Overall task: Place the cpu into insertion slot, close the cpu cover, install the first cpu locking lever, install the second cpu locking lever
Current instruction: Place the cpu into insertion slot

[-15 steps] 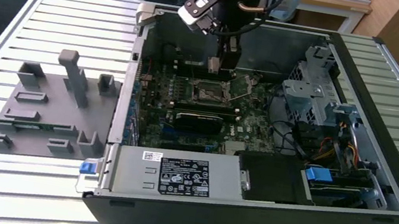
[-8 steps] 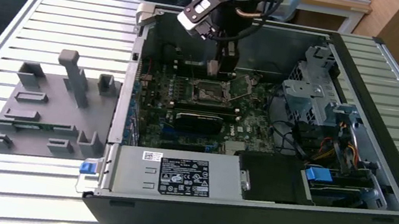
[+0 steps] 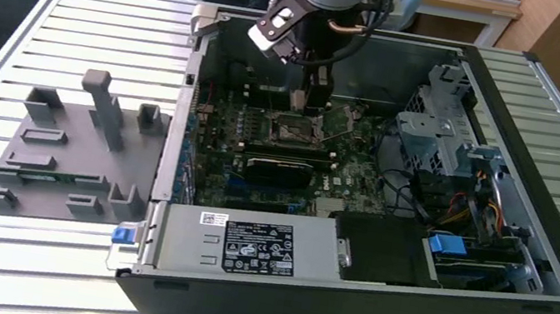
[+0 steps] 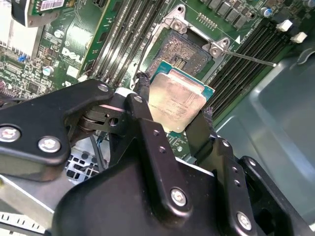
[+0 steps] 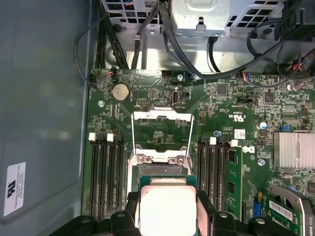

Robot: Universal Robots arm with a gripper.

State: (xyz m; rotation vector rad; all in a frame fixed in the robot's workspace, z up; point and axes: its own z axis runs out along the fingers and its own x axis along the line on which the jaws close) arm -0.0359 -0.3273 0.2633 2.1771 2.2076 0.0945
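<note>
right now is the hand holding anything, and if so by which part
The hand holds the cpu, pinched by two opposite side edges between its fingers, with the metal top showing, close to the uncovered insertion slot.

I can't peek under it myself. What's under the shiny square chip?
The cpu, held in the gripper, is above the open insertion slot. Part of the slot shows beyond the chip's edge; the chip hides the rest.

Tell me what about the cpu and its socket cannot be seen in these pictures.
Underside of the cpu: in both wrist views, it faces away.
Most of the insertion slot: first wrist view, the cpu covers it.
Gap between cpu and slot: exterior view, too small, behind the gripper.
</note>
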